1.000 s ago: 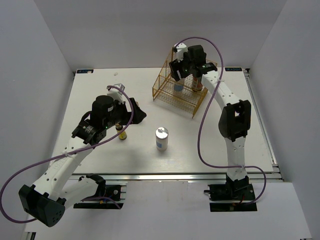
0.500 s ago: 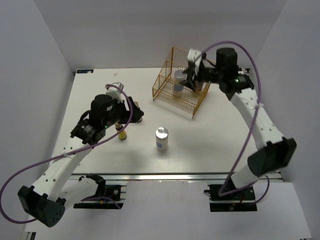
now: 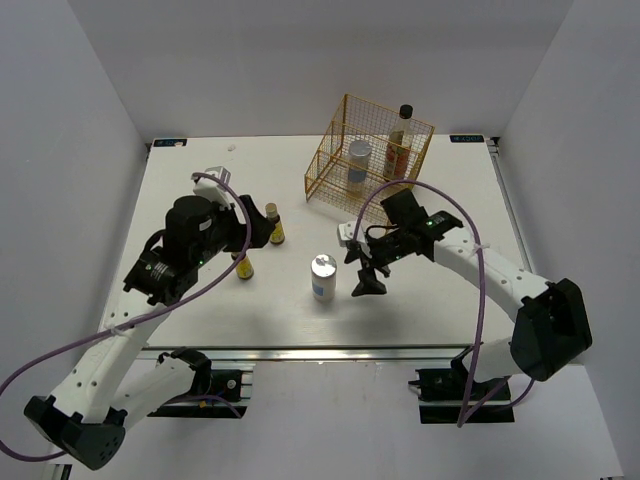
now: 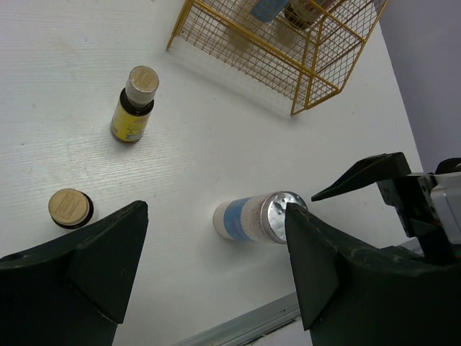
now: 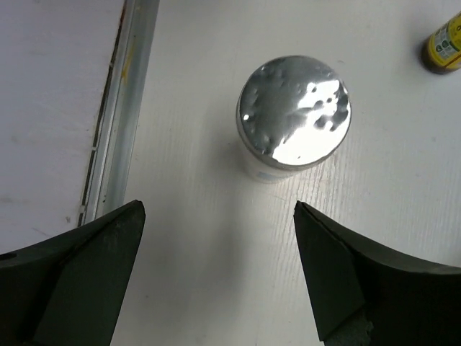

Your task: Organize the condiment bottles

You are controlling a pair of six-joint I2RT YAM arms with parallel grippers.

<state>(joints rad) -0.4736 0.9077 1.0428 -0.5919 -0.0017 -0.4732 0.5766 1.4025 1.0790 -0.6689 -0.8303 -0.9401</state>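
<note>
Where the worktop (image 3: 290,320) lies closest to the arm bases, the near white bottle (image 3: 323,277) stands upright on its own, with a silvery lid on top and a blue label on its side. The right jaws hang just to its right, spread wide and holding nothing. In the right wrist view the lid sits ahead of both fingertips (image 5: 137,216) and touches neither.

To the left, the near amber bottle (image 3: 243,266) stands beside the left arm, well apart from the white one. A little farther back is the far amber bottle (image 3: 273,225), also upright, with a yellow label. The left jaws are above this part of the worktop, wide apart and empty. In the left wrist view both amber bottles and the near white bottle stand below them on the worktop, untouched.

Farthest back stands the gold rack (image 3: 325,175). Inside it, the far white bottle (image 3: 358,163) is on the left. The tall bottle (image 3: 400,140), with a black cap and red-white label, stands upright on the right, its cap rising above the top wire.
</note>
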